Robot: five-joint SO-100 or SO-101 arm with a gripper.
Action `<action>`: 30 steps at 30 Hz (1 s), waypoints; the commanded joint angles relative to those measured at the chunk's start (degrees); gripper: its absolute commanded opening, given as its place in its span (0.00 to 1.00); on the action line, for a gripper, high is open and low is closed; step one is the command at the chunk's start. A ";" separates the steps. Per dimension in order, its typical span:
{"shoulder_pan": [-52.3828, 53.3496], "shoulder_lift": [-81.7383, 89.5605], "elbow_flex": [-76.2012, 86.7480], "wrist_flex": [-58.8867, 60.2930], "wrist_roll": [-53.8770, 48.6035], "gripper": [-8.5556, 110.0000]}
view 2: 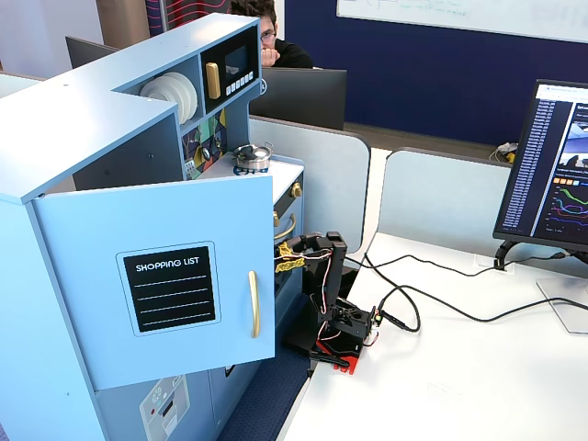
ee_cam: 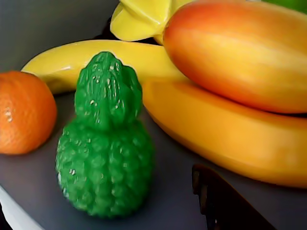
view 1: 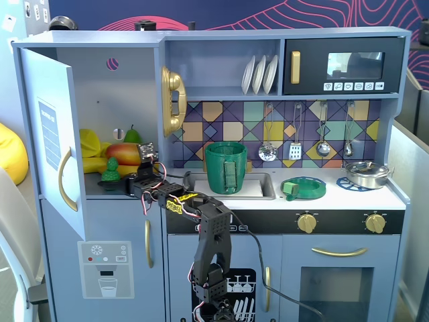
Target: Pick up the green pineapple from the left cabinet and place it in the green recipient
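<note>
The green pineapple (view 1: 110, 168) stands upright on the shelf of the open left cabinet (view 1: 100, 87), in front of the other fruit. In the wrist view the green pineapple (ee_cam: 105, 143) fills the lower left. One dark finger (ee_cam: 218, 199) shows at the lower right, clear of the pineapple by a gap; the other finger is out of frame. My gripper (view 1: 131, 182) is at the shelf's front edge, just right of the pineapple and holding nothing. The green recipient (view 1: 226, 167) stands in the sink. In a fixed view from the side, the cabinet door (view 2: 165, 276) hides the gripper.
An orange (ee_cam: 24, 120), bananas (ee_cam: 216, 129), a red-orange mango (ee_cam: 240, 52) and a yellow fruit (ee_cam: 139, 19) crowd around the pineapple. A green pear (view 1: 132, 135) stands behind them. The open door (view 1: 53, 141) is at the left. A flat green dish (view 1: 303, 188) and a pan (view 1: 366, 174) sit on the counter.
</note>
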 commanded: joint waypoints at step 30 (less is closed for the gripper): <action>-2.37 -16.17 -24.08 1.76 2.90 0.07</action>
